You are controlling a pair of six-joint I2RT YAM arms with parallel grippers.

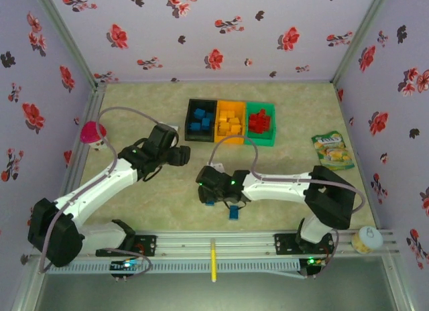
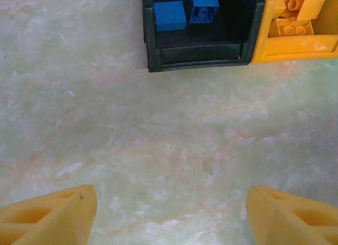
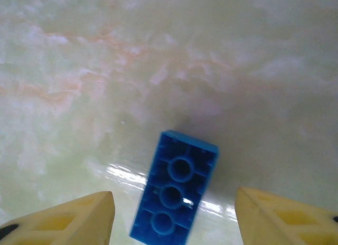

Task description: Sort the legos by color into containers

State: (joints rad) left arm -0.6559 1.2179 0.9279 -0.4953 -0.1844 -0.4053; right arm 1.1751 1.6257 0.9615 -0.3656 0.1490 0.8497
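Blue rectangular plastic lego brick (image 3: pixel 174 197) lies studs-down on the pale marbled table (image 3: pixel 158 55), skewed between the parted, empty fingers of my right gripper (image 3: pixel 171 203). I'd twist the wrist square to its long sides, drop lower, then squeeze. It belongs in the black plastic bin (image 2: pixel 200 57), near which my left gripper (image 2: pixel 169 213) hangs wide and empty.

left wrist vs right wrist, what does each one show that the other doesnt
Left wrist, not right wrist: the black bin holding blue bricks, and beside it a corner of the orange bin holding yellow bricks. The left gripper is open over bare table.
Right wrist, not left wrist: one blue brick, hollow side up, between the open fingers of the right gripper, touching neither.
Both: the marbled table and two yellow fingertips at the bottom corners.
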